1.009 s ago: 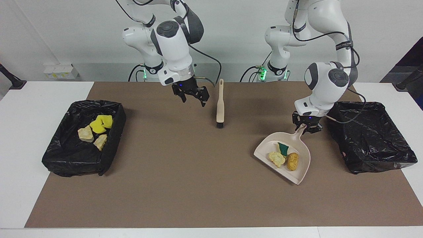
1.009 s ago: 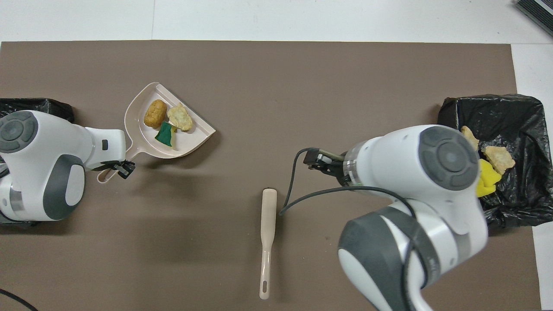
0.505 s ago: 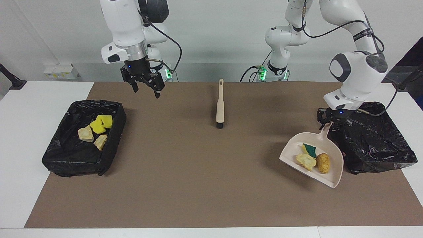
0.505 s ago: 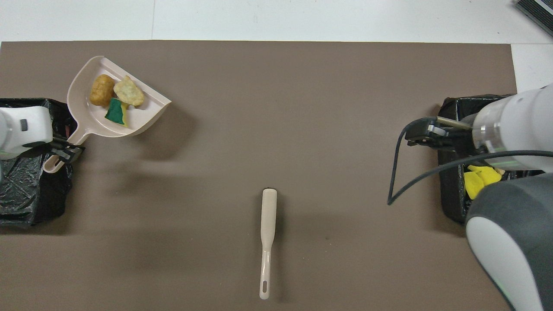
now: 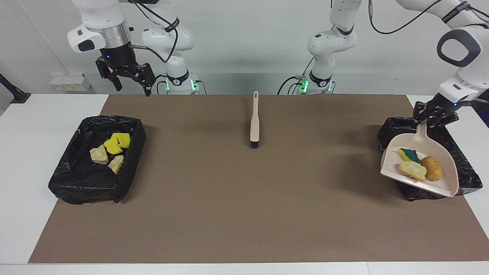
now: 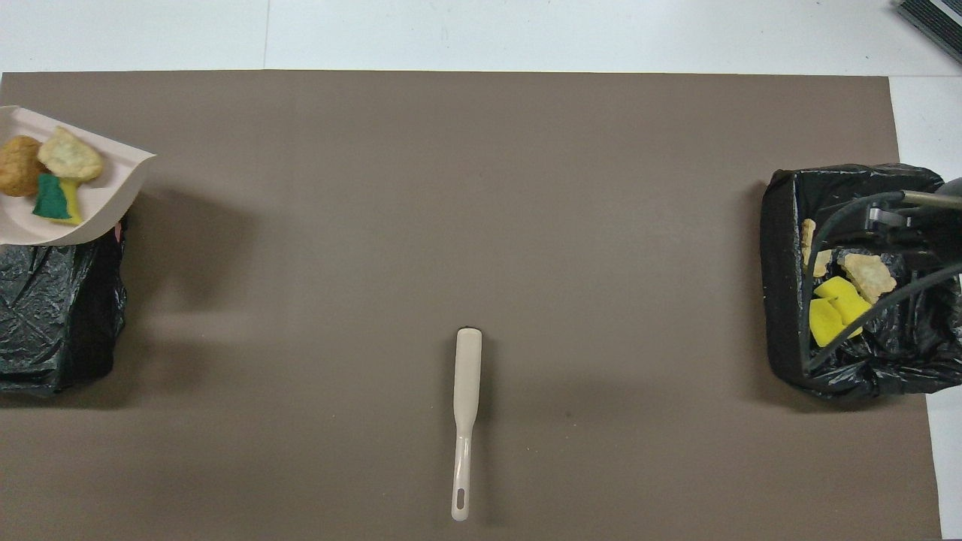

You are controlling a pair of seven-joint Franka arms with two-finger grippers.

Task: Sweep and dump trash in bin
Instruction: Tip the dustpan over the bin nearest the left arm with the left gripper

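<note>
While clamped on the dustpan (image 5: 439, 147), left end effector (image 5: 435, 114) (three scraps (image 5: 419, 165)); right end effector (image 5: 130, 78) apart.

Beige dustpan (image 5: 443, 152) carries three scraps: a green-and-yellow sponge wedge (image 5: 408, 154), a pale yellow crumbly piece (image 5: 412, 170) and a golden-brown lump (image 5: 432, 169). Both bins (image 5: 468, 168) wear glossy black liners. The other bin (image 5: 68, 183) shows bright yellow sponge chunks (image 5: 117, 142) and tan pieces (image 5: 99, 155). Beige brush (image 5: 254, 122), black bristles, on a flat brown mat (image 5: 244, 214) edged by white table (image 5: 23, 172).
</note>
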